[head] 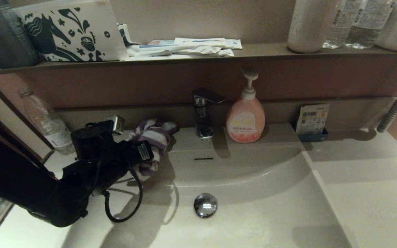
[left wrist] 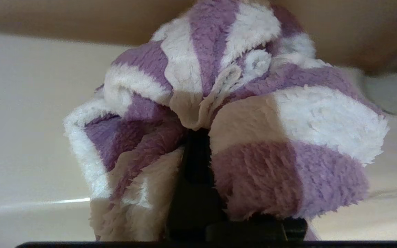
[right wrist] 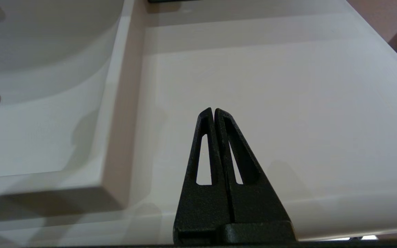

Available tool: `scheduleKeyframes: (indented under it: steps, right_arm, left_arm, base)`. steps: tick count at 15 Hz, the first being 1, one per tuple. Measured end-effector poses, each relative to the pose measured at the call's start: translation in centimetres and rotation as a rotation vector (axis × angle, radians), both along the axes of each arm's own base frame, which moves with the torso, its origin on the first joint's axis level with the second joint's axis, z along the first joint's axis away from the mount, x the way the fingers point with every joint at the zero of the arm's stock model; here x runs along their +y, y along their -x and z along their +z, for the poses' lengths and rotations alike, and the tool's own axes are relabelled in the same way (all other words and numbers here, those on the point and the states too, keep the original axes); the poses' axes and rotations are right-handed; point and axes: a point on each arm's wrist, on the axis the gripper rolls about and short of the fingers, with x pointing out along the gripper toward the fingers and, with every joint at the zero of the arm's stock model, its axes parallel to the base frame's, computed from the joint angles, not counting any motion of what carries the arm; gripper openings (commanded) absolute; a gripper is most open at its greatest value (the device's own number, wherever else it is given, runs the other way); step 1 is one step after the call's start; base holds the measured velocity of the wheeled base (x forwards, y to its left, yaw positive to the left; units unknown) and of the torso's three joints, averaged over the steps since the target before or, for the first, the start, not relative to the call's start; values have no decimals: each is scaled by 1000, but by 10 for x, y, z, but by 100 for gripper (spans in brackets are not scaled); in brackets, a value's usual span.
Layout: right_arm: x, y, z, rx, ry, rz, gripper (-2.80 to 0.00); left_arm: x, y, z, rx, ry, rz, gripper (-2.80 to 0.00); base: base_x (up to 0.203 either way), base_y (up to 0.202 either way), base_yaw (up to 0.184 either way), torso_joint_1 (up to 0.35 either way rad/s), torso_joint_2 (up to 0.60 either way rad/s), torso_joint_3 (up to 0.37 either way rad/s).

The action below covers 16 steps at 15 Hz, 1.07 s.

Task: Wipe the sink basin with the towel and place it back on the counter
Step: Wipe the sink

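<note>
The purple-and-white striped towel (head: pixel 152 137) is bunched around my left gripper (head: pixel 154 148), which is shut on it. Gripper and towel are at the back-left rim of the sink basin (head: pixel 253 193), left of the faucet, and one end of the towel hangs toward the bowl. In the left wrist view the towel (left wrist: pixel 253 113) covers the left gripper (left wrist: pixel 193 137) almost entirely. The chrome drain plug (head: pixel 205 205) and overflow slot (head: pixel 203 159) are uncovered. My right gripper (right wrist: pixel 214 110) is shut and empty above the counter (right wrist: pixel 271 79) right of the basin (right wrist: pixel 40 120); the head view does not show it.
The faucet (head: pixel 203 113) and a pink soap bottle (head: pixel 245 117) stand behind the basin. A packet in a small holder (head: pixel 312 120) sits at the back right, and a plastic bottle (head: pixel 48 120) at the back left. The brown shelf (head: pixel 253 51) runs overhead. A grey hose (head: pixel 396 106) hangs at the right.
</note>
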Motion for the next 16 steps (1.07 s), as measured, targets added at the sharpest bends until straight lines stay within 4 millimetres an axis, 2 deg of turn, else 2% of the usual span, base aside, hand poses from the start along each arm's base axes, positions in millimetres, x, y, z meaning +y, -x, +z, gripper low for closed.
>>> scheduleKeyframes:
  steps: [4, 10, 13, 16]
  right_arm:
    - [0, 0, 0, 0, 0, 0, -280]
    - [0, 0, 0, 0, 0, 0, -280]
    - [0, 0, 0, 0, 0, 0, -280]
    - [0, 0, 0, 0, 0, 0, -280]
  left_arm:
    - [-32, 2, -2, -10, -10, -26, -280]
    - [-96, 5, -1, -47, -17, -69, -280]
    - [-118, 5, -3, -36, -33, -83, -280]
    - [-129, 4, -6, -33, -40, -89, -280]
  base:
    - [0, 0, 0, 0, 0, 0]
    - [0, 0, 0, 0, 0, 0]
    - [0, 0, 0, 0, 0, 0]
    - [0, 0, 0, 0, 0, 0]
